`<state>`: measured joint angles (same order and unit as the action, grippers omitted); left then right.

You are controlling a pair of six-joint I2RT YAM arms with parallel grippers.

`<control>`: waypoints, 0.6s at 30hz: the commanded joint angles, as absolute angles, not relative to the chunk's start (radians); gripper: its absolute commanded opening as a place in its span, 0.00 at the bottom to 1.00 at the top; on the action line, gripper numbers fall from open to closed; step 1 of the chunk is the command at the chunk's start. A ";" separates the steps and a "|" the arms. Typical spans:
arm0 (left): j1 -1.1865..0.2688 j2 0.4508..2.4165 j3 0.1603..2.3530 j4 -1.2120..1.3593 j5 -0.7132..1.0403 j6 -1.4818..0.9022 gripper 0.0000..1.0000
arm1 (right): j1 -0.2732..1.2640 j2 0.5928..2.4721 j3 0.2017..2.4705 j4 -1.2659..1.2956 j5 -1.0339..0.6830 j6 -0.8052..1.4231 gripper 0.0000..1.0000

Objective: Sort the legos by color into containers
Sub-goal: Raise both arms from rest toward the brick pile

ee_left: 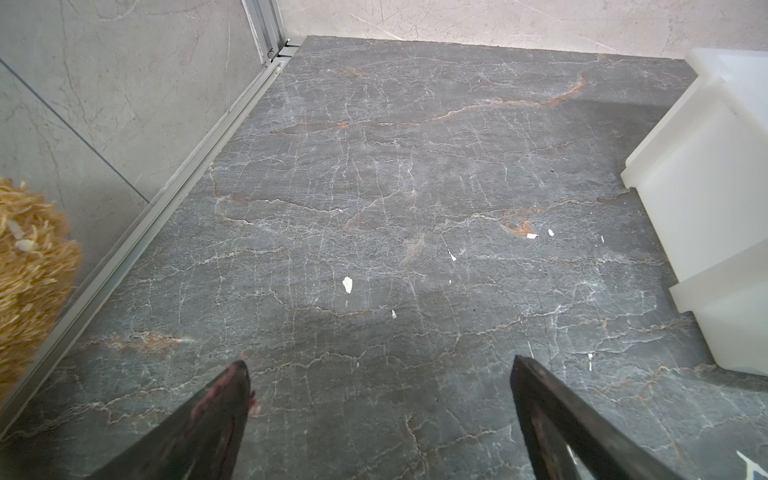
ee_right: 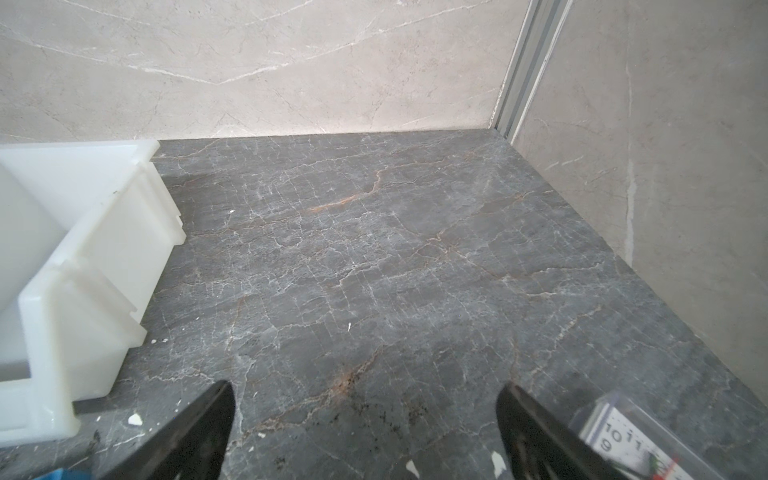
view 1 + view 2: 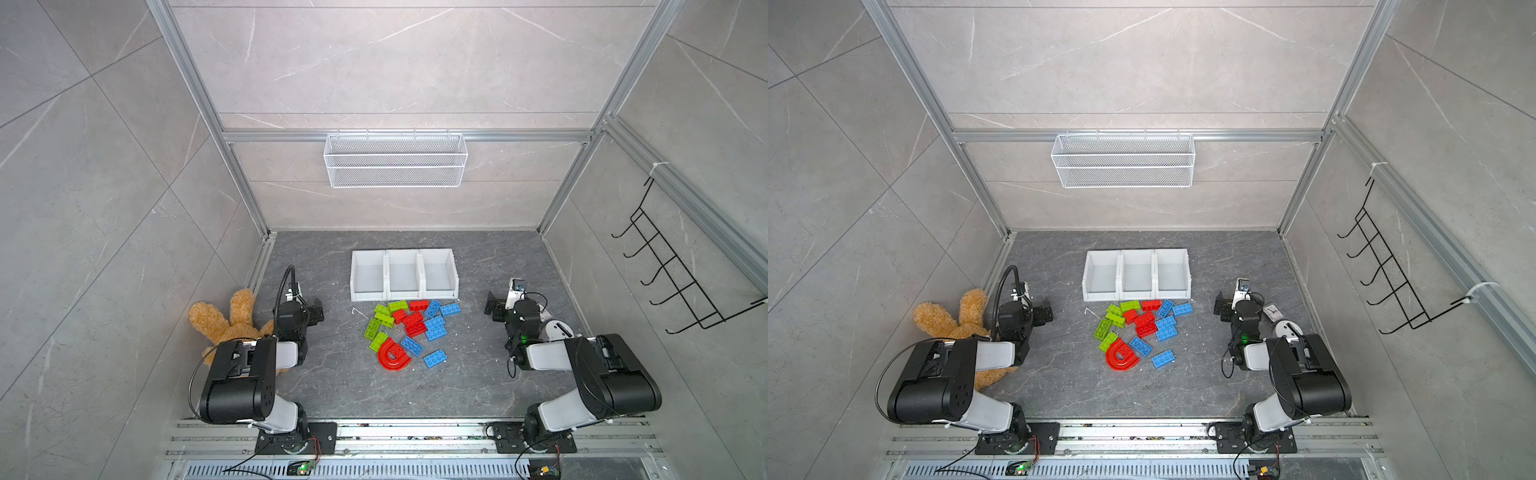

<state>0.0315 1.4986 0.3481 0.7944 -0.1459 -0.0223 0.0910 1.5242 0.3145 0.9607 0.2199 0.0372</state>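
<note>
Three white bins are sitting side by side on the dark surface. The legos are lying on the surface at six o'clock of the bins: green bricks toward nine o'clock of the pile, red bricks in the middle, blue bricks toward three o'clock, and a red arch piece at six o'clock. The left tool is hovering at nine o'clock of the pile, spread wide over bare surface. The right tool is hovering at three o'clock, spread wide over bare surface too. A tan plush toy is lying at nine o'clock of the left tool, a small clock at three o'clock of the right tool.
</note>
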 commanded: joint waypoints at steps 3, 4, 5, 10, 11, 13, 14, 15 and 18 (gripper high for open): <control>0.034 1.500 0.360 0.846 -0.135 -0.019 1.00 | 0.089 1.526 0.337 0.949 0.215 0.057 1.00; 0.034 1.502 0.360 0.847 -0.135 -0.019 1.00 | 0.088 1.526 0.337 0.949 0.215 0.057 1.00; 0.034 1.501 0.359 0.845 -0.135 -0.018 1.00 | 0.088 1.526 0.336 0.948 0.215 0.057 1.00; 0.034 1.499 0.358 0.848 -0.134 -0.018 1.00 | 0.087 1.524 0.332 0.967 0.224 0.048 1.00; 0.034 1.499 0.357 0.851 -0.135 -0.018 0.99 | 0.091 1.501 0.340 0.937 0.240 0.049 1.00; 0.034 1.466 0.371 0.795 -0.112 -0.012 0.99 | 0.092 1.423 0.365 0.818 0.245 0.054 0.99; 0.033 1.435 0.383 0.747 -0.093 -0.002 0.99 | 0.093 1.389 0.375 0.776 0.244 0.050 0.98; 0.030 1.403 0.403 0.683 -0.092 0.003 0.99 | 0.093 1.341 0.397 0.706 0.234 0.045 0.96; 0.018 1.299 0.509 0.375 -0.110 -0.078 0.99 | 0.098 1.229 0.504 0.405 0.179 0.128 0.91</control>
